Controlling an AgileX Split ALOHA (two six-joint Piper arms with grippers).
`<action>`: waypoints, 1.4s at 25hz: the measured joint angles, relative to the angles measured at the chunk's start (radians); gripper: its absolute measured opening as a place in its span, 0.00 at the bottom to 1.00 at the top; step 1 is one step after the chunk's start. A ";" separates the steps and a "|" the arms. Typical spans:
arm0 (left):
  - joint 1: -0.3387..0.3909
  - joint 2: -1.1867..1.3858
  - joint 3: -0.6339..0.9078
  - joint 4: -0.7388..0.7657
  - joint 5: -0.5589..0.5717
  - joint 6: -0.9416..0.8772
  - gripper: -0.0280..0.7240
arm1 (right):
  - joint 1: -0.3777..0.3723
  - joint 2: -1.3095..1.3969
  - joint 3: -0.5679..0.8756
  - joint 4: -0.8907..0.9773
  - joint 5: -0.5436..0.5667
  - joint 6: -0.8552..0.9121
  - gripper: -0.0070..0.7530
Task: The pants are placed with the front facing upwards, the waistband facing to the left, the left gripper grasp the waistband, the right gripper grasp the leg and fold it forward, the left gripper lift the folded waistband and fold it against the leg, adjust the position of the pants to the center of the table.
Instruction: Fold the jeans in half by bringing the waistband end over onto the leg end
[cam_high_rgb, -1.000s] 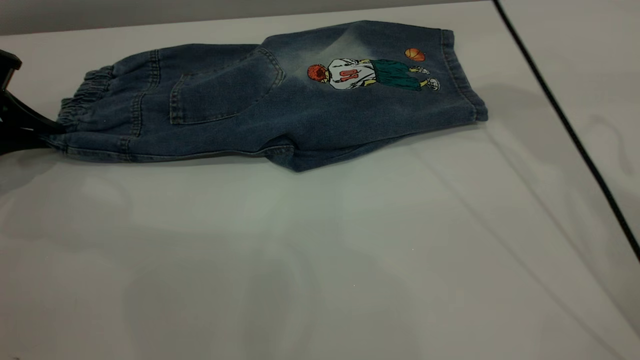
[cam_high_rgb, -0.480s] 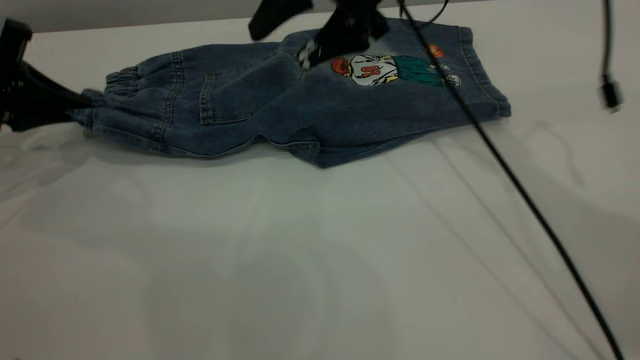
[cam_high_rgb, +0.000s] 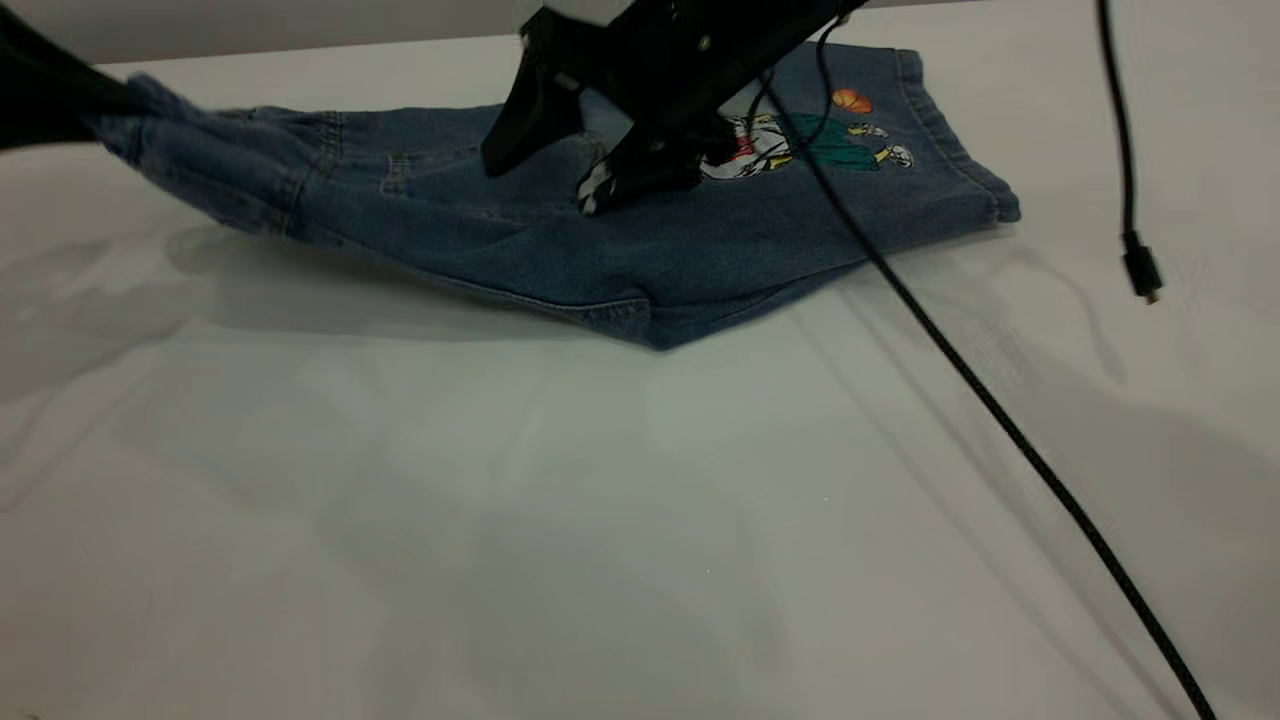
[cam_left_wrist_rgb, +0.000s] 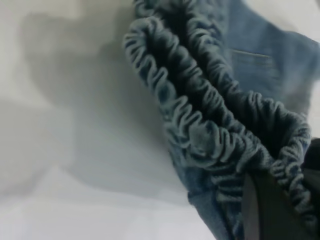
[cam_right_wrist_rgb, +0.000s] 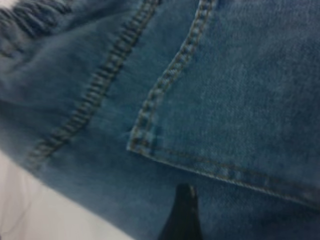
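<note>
Gripping the waistband (cam_left_wrist_rgb: 200, 135) in my left claw (cam_high_rgb: 45, 95), clamped and raised off the tabletop (cam_high_rgb: 600, 520), I am running the pants (cam_high_rgb: 600, 220) lengthwise toward the right claw (cam_high_rgb: 590, 170), fingers parted, pressing mid-garment.

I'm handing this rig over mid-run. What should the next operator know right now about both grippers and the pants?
Left gripper: shut on the ruched elastic waistband, raised off the white table at far left.
Right gripper: open, fingers spread low over the middle of the short blue denim pants, near the pocket seam.
Done: pants already doubled lengthwise, basketball-player print on top.
Left: carry the waistband over onto the leg end, then centre the pants.
</note>
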 joint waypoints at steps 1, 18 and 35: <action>0.000 -0.019 0.000 0.009 0.007 -0.006 0.19 | 0.007 0.007 -0.007 0.000 0.004 0.003 0.74; -0.173 -0.312 0.000 0.036 0.046 -0.082 0.18 | 0.175 0.006 -0.007 0.002 0.042 0.006 0.74; -0.217 -0.312 -0.002 0.053 0.054 -0.106 0.18 | -0.027 -0.010 -0.007 -0.175 0.110 0.027 0.73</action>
